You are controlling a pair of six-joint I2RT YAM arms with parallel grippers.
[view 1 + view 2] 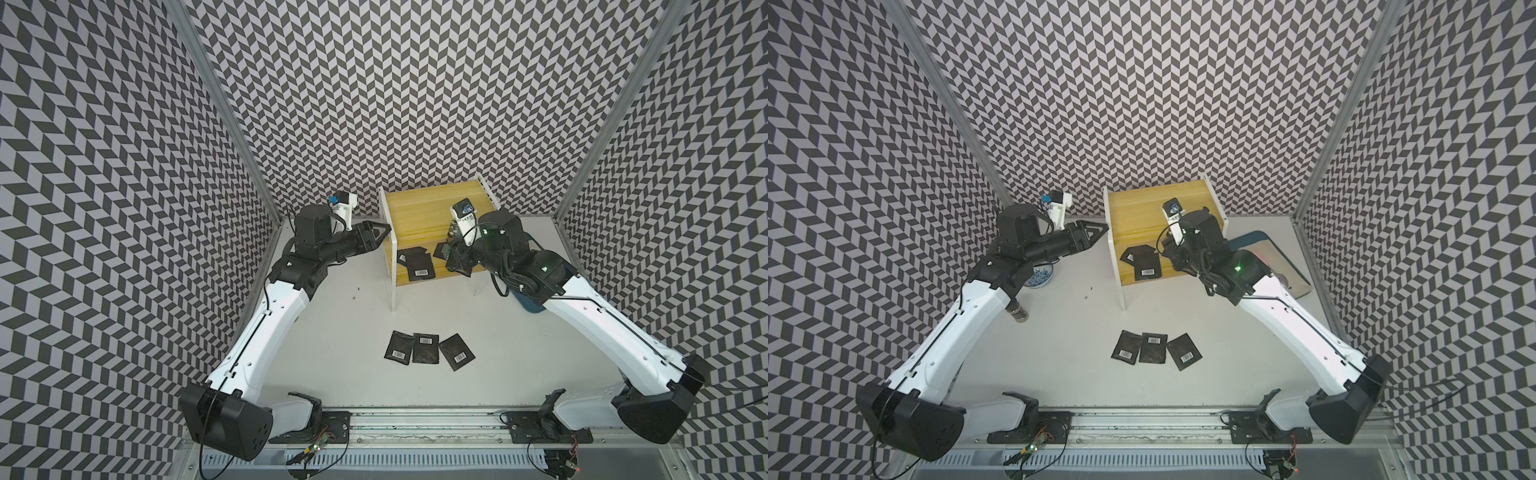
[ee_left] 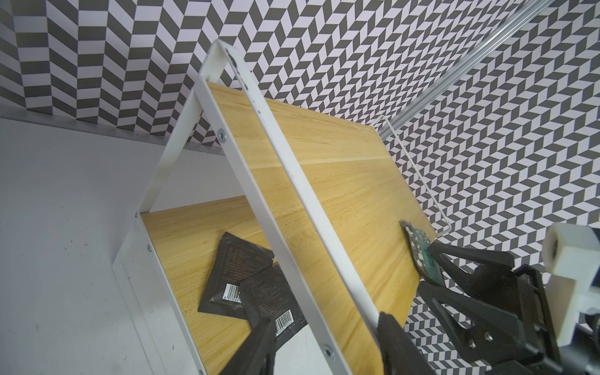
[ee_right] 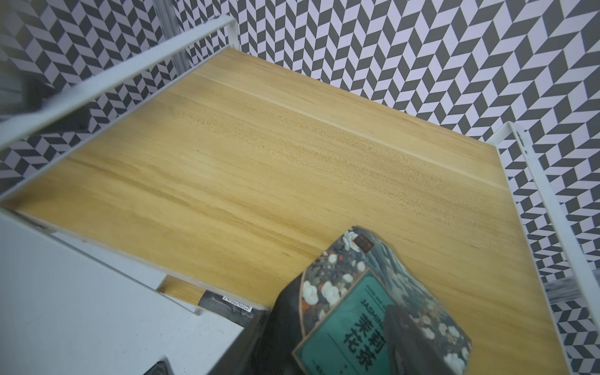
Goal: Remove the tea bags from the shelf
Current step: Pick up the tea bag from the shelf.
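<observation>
The shelf (image 1: pixel 428 208), yellow boards in a white frame, stands at the back of the table. My right gripper (image 3: pixel 341 324) is closing on a green-faced tea bag (image 3: pixel 344 292), which stands up off the front right corner of the top board (image 3: pixel 292 156); the same tea bag (image 2: pixel 417 243) shows in the left wrist view. Two black tea bags (image 1: pixel 420 268) (image 2: pixel 237 276) overlap on the lower board. Three more tea bags (image 1: pixel 426 348) lie on the table in front. My left gripper (image 1: pixel 384 232) is open at the shelf's left frame (image 2: pixel 292 181), holding nothing.
A blue tray (image 1: pixel 1258 239) lies to the right of the shelf, partly under my right arm. A small bowl of blue bits (image 1: pixel 1040 278) and a dark jar (image 1: pixel 1018 313) sit under my left arm. Patterned walls close in the back and both sides.
</observation>
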